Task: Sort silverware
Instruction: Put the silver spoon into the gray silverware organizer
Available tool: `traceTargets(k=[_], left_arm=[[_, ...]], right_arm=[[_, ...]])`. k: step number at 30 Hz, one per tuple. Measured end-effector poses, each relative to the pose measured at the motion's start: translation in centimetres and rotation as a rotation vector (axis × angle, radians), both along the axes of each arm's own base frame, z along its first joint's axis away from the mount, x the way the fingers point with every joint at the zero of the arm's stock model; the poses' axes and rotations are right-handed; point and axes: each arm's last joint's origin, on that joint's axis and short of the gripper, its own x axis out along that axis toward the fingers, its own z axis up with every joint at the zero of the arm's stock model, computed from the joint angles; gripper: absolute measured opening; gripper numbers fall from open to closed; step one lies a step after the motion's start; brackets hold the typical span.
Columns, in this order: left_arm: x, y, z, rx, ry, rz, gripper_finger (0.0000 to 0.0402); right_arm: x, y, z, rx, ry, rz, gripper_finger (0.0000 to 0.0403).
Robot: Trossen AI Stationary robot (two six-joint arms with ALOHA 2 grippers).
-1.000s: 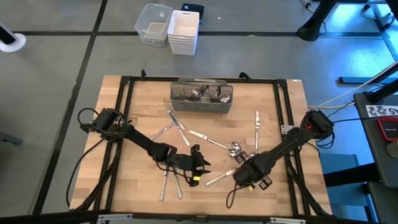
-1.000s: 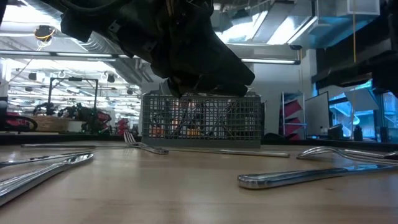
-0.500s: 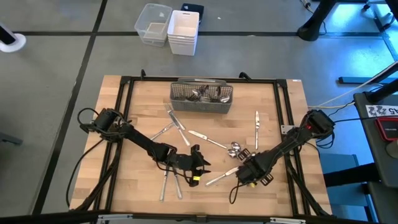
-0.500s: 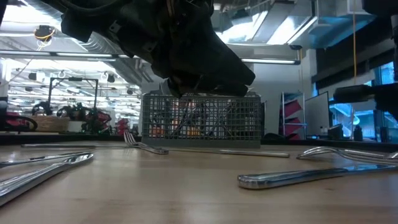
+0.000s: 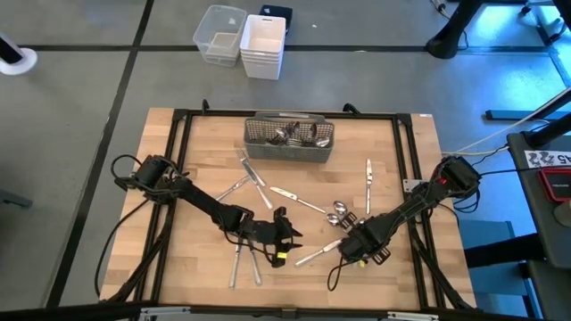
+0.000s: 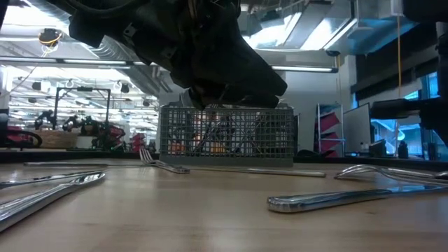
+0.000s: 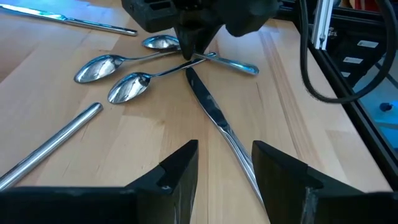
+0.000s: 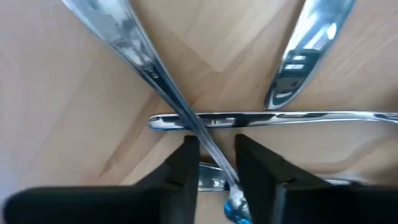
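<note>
Silverware lies scattered on the wooden table (image 5: 205,169). Three spoons (image 7: 99,67) lie with their handles crossing under my right gripper (image 7: 189,51). That gripper (image 8: 216,158) points down, open by a narrow gap, with one spoon's handle (image 8: 163,87) running between its fingers; I see no touch. My left gripper (image 7: 224,155) hovers open near the table's middle (image 5: 284,239). A table knife (image 7: 214,115) lies ahead of it, handle toward its fingers. The grey mesh caddy (image 5: 289,135) at the far edge holds several pieces.
Forks (image 5: 241,183) and a knife (image 5: 299,198) lie in front of the caddy, and another knife (image 5: 368,183) lies far right. More pieces (image 5: 243,263) lie by the near edge under the left arm. Two plastic bins (image 5: 243,37) stand on the floor beyond the table.
My right gripper has sunk toward the crossed spoon handles, shifting slightly toward the table's far edge. My left arm and the silverware have kept still.
</note>
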Motion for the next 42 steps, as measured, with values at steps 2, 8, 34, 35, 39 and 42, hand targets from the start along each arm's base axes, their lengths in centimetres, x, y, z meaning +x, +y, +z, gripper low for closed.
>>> traceTargets(k=[2, 8, 34, 35, 39, 42], left_arm=[[0.0, 0.0, 0.0, 0.000, 0.000, 0.000, 0.0143], [0.0, 0.0, 0.0, -0.001, -0.001, 0.000, 0.0143], [-4.6, 2.1, 7.4, -0.032, 0.121, 0.129, 0.0143], [-5.1, 2.4, 7.7, -0.029, 0.137, 0.155, 0.0143], [-6.6, 3.2, 8.3, -0.022, 0.199, 0.264, 0.0143], [-7.2, 3.6, 8.3, -0.002, 0.232, 0.319, 0.0143]], right_arm=[[0.0, 0.0, 0.0, 0.001, 0.000, -0.001, 0.0064], [0.5, 0.4, 0.7, 0.016, -0.001, -0.003, 0.0017], [5.2, -4.2, 11.0, -0.689, -0.190, 0.050, 0.0005], [5.7, -5.1, 11.5, -0.749, -0.206, 0.058, 0.0005], [7.7, -9.0, 13.2, -0.964, -0.228, 0.083, 0.0004], [8.9, -12.4, 14.1, -1.098, -0.199, 0.087, 0.0003]])
